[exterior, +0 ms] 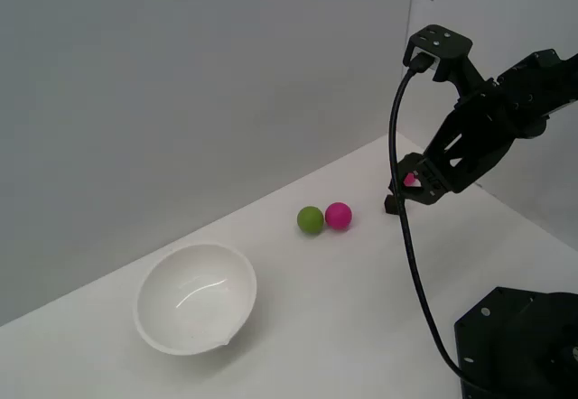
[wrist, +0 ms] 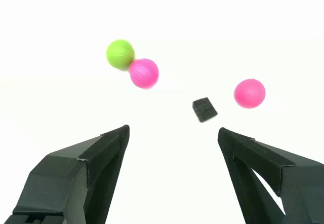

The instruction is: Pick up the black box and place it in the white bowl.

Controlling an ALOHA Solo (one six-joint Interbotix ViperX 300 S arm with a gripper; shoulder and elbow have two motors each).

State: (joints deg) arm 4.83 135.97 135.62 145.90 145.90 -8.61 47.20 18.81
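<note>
**Desk:** What does the exterior view give us?

**Photographer:** The arm reaches in from the exterior view's right, its claw (exterior: 408, 185) low over the far corner of the white table (exterior: 343, 318). The black box (exterior: 391, 205) peeks out just under it, resting on the table. A green ball (exterior: 310, 219) and a pink ball (exterior: 339, 215) touch each other nearby, and a second pink ball (exterior: 410, 179) shows only as a sliver behind the claw. The white bowl (exterior: 196, 298) sits well apart, toward the exterior view's left, with nothing in it.

**Desk:** And the wrist view?

**Photographer:** The claw (wrist: 173, 140) is spread wide and holds nothing. The black box (wrist: 204, 109) lies ahead of the fingertips, nearer one finger (wrist: 253, 155) than the other, turned corner-on. The lone pink ball (wrist: 249, 93) sits just beside it; the green ball (wrist: 120, 54) and its pink ball (wrist: 144, 73) are farther off.

**Desk:** So the step is the approach. How to do it well?

**Photographer:** My reading: shift sideways until the box is centred between the fingers, twist the wrist to meet its flat faces, then come down. The lone pink ball is the risk, since a finger could nudge it or trap it along with the box.
</note>
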